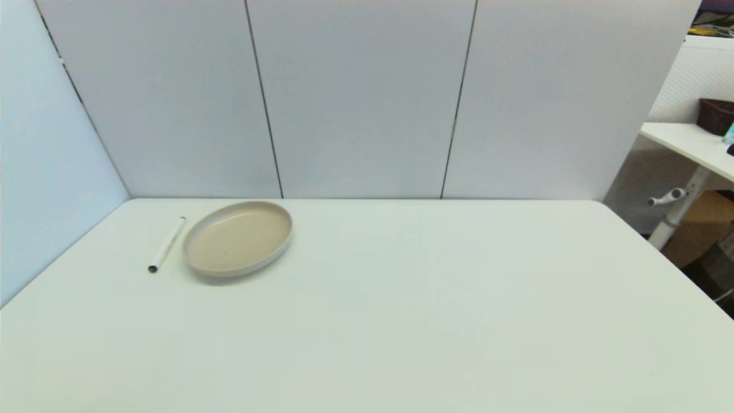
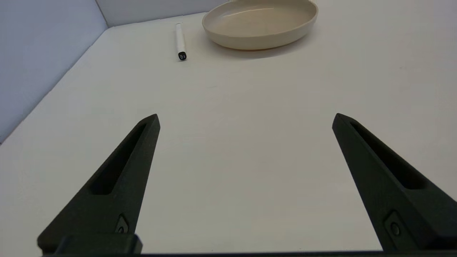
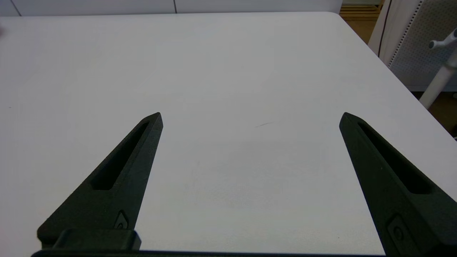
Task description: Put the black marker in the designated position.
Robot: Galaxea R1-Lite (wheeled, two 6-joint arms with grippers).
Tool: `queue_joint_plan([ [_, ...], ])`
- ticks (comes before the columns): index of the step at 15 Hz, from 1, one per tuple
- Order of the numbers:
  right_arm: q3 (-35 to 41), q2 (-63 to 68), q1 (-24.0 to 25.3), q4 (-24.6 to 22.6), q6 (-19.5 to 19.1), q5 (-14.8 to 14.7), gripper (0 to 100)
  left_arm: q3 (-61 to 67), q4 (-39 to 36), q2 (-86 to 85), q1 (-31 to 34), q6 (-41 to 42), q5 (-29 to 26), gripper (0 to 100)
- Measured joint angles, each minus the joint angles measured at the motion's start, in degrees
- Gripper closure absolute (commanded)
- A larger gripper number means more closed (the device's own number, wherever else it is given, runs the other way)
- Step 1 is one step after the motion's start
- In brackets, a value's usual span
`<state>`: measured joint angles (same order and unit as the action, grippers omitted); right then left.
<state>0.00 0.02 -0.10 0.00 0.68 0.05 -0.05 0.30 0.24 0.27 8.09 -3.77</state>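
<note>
Head view: the black marker (image 1: 167, 244) lies flat on the white table (image 1: 401, 321) at its far left, just beside the left rim of a beige oval plate (image 1: 237, 238) and not touching it, its nearer black tip angled toward the robot's left. Neither arm shows from the head camera. From the left wrist, the left gripper (image 2: 245, 119) hangs low over bare tabletop, fingers spread wide and empty, well short of marker and plate. The right gripper (image 3: 251, 117) is likewise spread and empty over the table's right side.
</note>
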Motion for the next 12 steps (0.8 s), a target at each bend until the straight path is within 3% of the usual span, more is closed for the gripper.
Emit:
queue_joint_plan([
  [6, 0.0, 0.0, 0.0, 0.0, 0.0, 0.0, 0, 0.0, -0.2, -0.3, 0.0, -8.4, 3.8, 0],
  [12, 0.0, 0.0, 0.0, 0.0, 0.0, 0.0, 0, 0.0, -0.3, -0.3, 0.0, -8.6, 3.9, 0],
])
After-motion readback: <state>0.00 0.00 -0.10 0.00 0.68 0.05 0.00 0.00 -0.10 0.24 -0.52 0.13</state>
